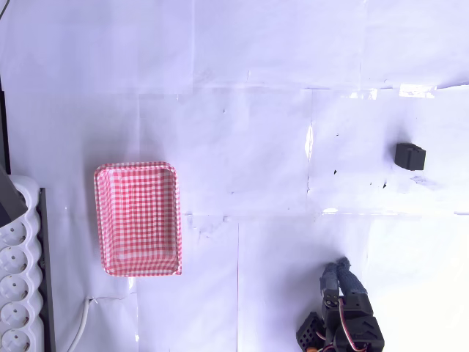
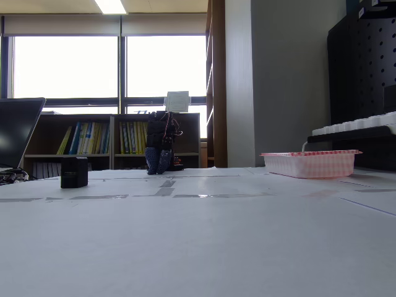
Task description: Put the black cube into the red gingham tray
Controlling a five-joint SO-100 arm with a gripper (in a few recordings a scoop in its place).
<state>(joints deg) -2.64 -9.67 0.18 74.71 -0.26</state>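
Black cube (image 1: 410, 156) well apart from red gingham tray (image 1: 138, 218); tool (image 1: 339, 268) empty, fingers together; no legible writing.

White holder (image 1: 15, 293) (left), bookshelf (image 2: 93, 139)

Office: bookshelf (image 2: 111, 142) with binders, wide windows (image 2: 111, 65), ceiling light (image 2: 111, 6).

black cube (image 2: 74, 172) left, red gingham tray (image 2: 309, 163) right
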